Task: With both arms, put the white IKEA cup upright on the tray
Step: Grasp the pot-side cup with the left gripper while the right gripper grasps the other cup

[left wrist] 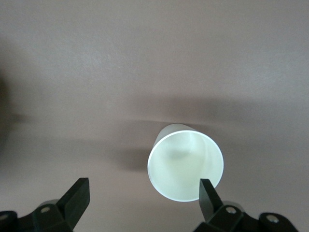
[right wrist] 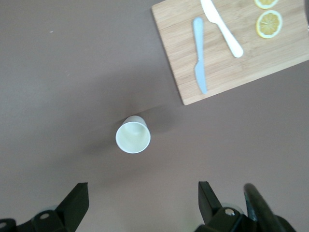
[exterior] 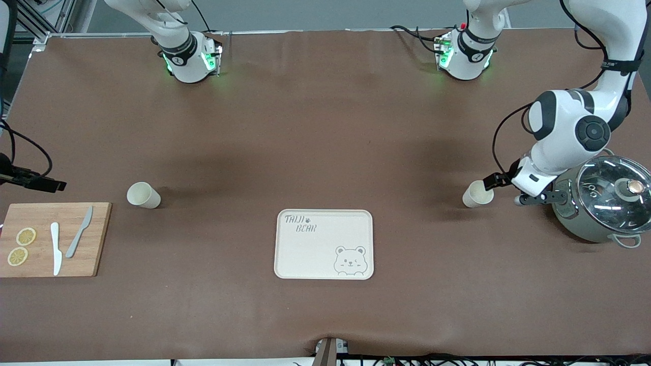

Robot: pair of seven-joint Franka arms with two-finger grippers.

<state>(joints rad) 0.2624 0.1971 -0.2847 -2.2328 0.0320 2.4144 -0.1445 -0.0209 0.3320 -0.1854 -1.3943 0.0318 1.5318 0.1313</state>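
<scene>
The cream tray (exterior: 324, 244) with "TAIJI BEAR" lettering and a bear face lies empty near the table's middle. One white cup (exterior: 477, 193) sits toward the left arm's end. My left gripper (exterior: 503, 187) is low beside it and open. In the left wrist view the cup's mouth (left wrist: 186, 162) faces the camera, just off one fingertip (left wrist: 206, 188) of the left gripper (left wrist: 143, 186). A second white cup (exterior: 143, 195) sits toward the right arm's end. My right gripper (right wrist: 142, 187) is open and empty, high over the table near that cup (right wrist: 133, 135).
A wooden cutting board (exterior: 51, 239) with two knives and two lemon slices lies at the right arm's end; it also shows in the right wrist view (right wrist: 231, 48). A grey pot with a glass lid (exterior: 608, 203) stands at the left arm's end, close to the left wrist.
</scene>
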